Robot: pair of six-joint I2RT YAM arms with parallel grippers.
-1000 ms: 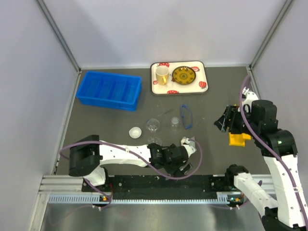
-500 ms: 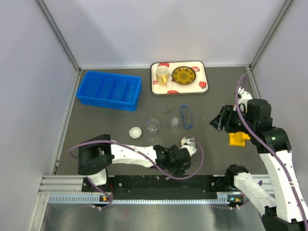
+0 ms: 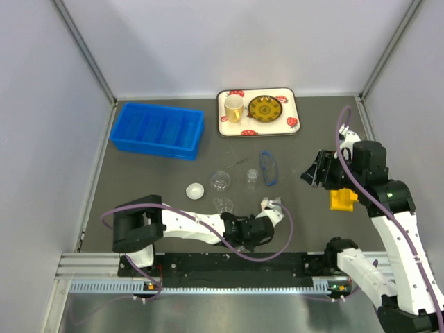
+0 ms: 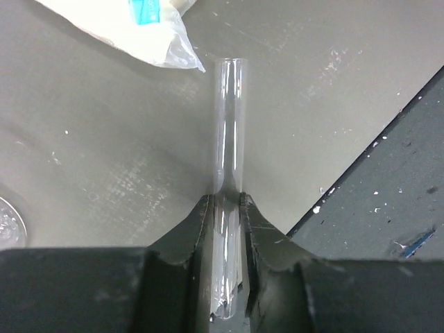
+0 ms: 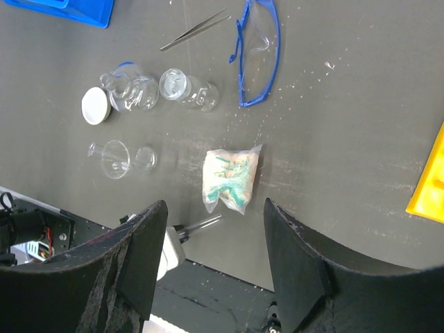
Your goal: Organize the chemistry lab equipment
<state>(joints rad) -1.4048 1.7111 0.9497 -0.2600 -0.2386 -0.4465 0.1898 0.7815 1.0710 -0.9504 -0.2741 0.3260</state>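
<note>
**While the left fingers grip a test tube, loose glass crowds the way**

Since the top camera shows the most, I start there. My left fingers sit low at the near edge of the counter, just beside a small plastic bag. My right fingers hang above the right side, near a yellow block. The blue bin, where I judge the glassware belongs, is well apart at the back left. A funnel, a white dish and a flask lie between. The tray with a cup and a plate stands at the back.

From the left wrist, the fingers are closed on the test tube near its middle. Most of the tube juts out unsupported, its mouth close to the bag. I cannot tell whether it touches the counter. My worry is the short hold: a quick swing could pivot the tube or let it slip, and squeezing harder could crack it. Dragging it forward would nudge the bag.

From the right wrist, those fingers are spread wide with nothing between them. Below lie the safety glasses, tweezers and a second small vessel. A low sweep to the bin risks knocking this glass, so I would lift first.
</note>
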